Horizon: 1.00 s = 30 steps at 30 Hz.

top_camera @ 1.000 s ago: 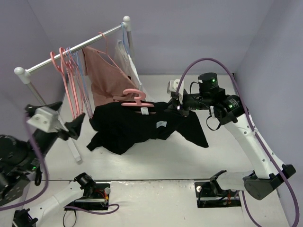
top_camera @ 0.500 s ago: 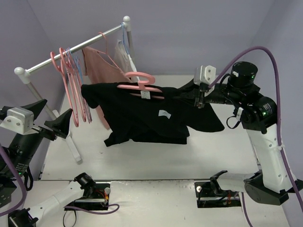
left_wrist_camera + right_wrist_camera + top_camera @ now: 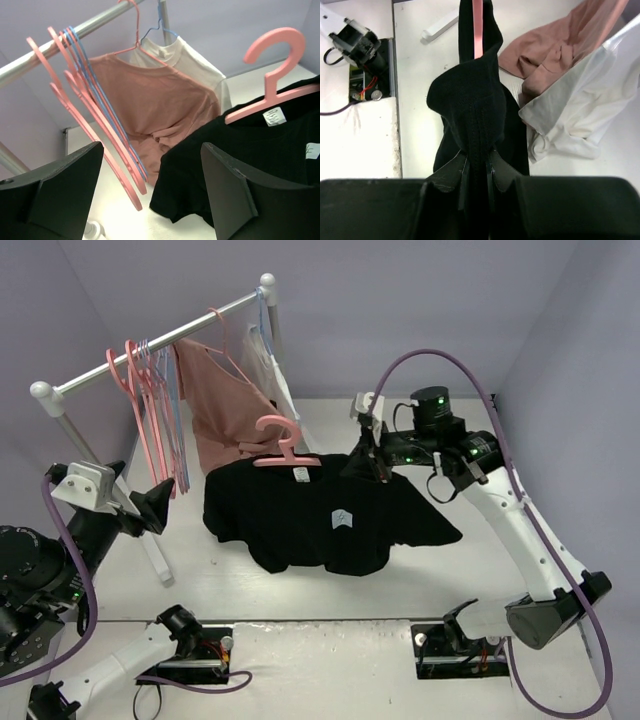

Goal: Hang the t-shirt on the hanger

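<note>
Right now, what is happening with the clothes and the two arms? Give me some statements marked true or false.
1. The right end effector is shut on the black t-shirt. True.
2. The pink hanger inside the t-shirt hangs on the rail. False: its hook is free, well away from the rail.
3. The left end effector grips a hanger. False: it is open and holds nothing.
4. A dusty-pink garment hangs from the rail. True.

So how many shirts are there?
3: a black t-shirt on the pink hanger, a dusty-pink one hanging from the rail, a white one behind it. More could be hidden.
</note>
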Motion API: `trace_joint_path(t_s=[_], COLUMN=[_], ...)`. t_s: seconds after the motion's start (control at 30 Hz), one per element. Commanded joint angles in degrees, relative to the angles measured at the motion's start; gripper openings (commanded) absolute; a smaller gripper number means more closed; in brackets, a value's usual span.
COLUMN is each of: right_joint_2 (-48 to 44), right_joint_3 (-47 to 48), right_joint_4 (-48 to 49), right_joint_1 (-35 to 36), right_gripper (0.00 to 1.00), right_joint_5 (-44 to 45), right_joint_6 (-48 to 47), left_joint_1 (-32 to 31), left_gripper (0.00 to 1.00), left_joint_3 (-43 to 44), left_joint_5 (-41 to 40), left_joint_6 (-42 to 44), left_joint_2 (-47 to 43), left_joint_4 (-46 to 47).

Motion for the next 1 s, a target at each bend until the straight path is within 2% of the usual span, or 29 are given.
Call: trace_joint_path(t_s=[0.0, 0.1, 0.3, 0.47, 0.63, 0.97], right_joint_2=[3.1, 7.9, 13.3, 16.8, 22.6, 34.8], right_joint_3=[1.7, 5.1, 9.2, 12.8, 19.8, 41.8], right_joint_4=[14.7, 18.4, 27.2, 29.0, 29.6, 30.1], right_joint_1=[8.1, 14.0, 20.0, 21.2, 22.0, 24.4], right_gripper=[0.00, 0.00, 0.00, 0.00, 0.00, 0.00], right_joint_5=[9.8, 21.5, 41.4, 48.2, 50.3, 59.3], right_joint_6=[9.9, 14.6, 21.0, 24.1, 25.0, 26.3], left_joint_1=[0.0, 0.0, 0.0, 0.0, 0.0, 0.0], left_gripper=[0.74, 0.74, 0.74, 0.74, 0.74, 0.74], left_joint_3=[-0.1, -0.8, -1.3, -1.4, -1.6, -1.9], left_joint_5=[-9.0, -15.9, -20.5, -23.2, -24.6, -24.1], left_joint_6=[-5.3, -9.1, -11.0, -11.0, -10.3, -9.9], left_joint_2=[1.3, 1.9, 1.3, -0.3, -1.1, -1.5], left_joint_4=[2.6, 2.0, 0.4, -0.9, -2.0, -3.1])
